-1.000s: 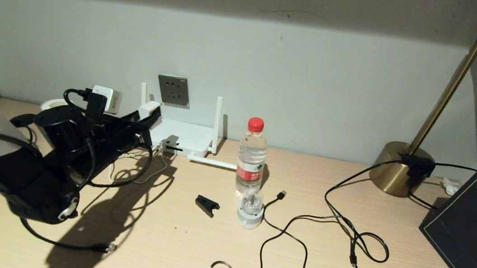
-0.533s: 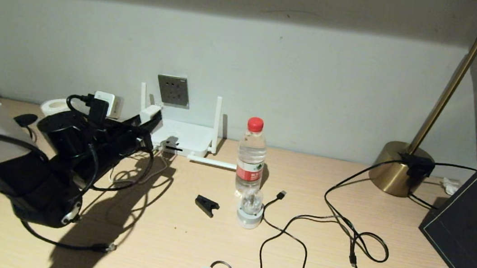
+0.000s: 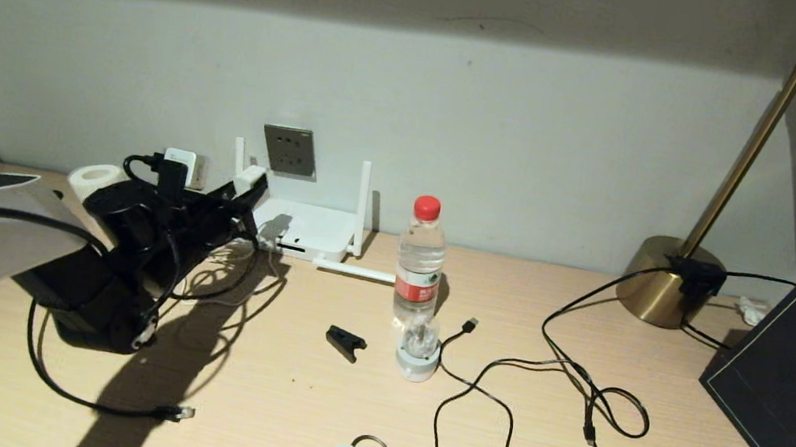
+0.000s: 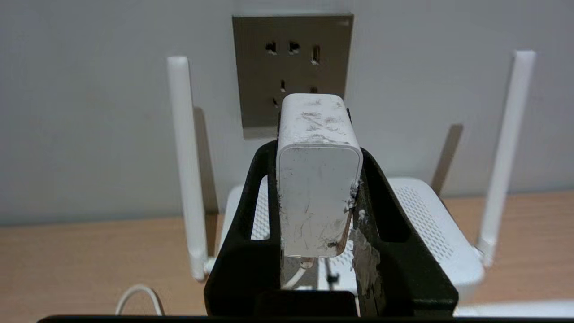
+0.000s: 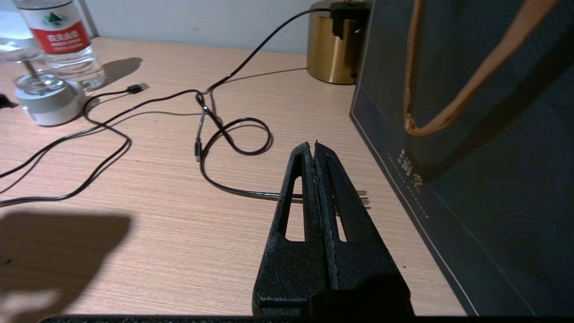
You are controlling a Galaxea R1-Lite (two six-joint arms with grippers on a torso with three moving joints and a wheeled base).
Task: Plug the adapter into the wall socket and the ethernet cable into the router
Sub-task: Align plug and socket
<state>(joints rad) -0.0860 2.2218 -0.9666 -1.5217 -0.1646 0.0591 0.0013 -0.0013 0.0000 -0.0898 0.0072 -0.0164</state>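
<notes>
Adapter (image 4: 319,179) clamped upright in your left gripper (image 4: 316,197), over router (image 4: 421,224). Wall socket (image 4: 292,67) lies straight ahead and slightly above, not yet touching; raise, then push forward. Right gripper (image 5: 316,148) clenched empty, parked by dark bag (image 5: 493,179).

- Adapter (image 4: 319,179): small white cube, scuffed with grey marks, thin white cord leaving its lower end; sits at frame centre in the left wrist view, just in front of the socket, pins hidden.
- Socket (image 3: 290,152): grey square wall plate with dark pin holes, upper left of centre in the head view.
- Router (image 3: 306,229): flat white box below the socket, antennas upright, one lying flat.
- Ethernet cable (image 3: 95,404): black, curving along the lower left, clear-tipped plug lying free on the desk.
</notes>
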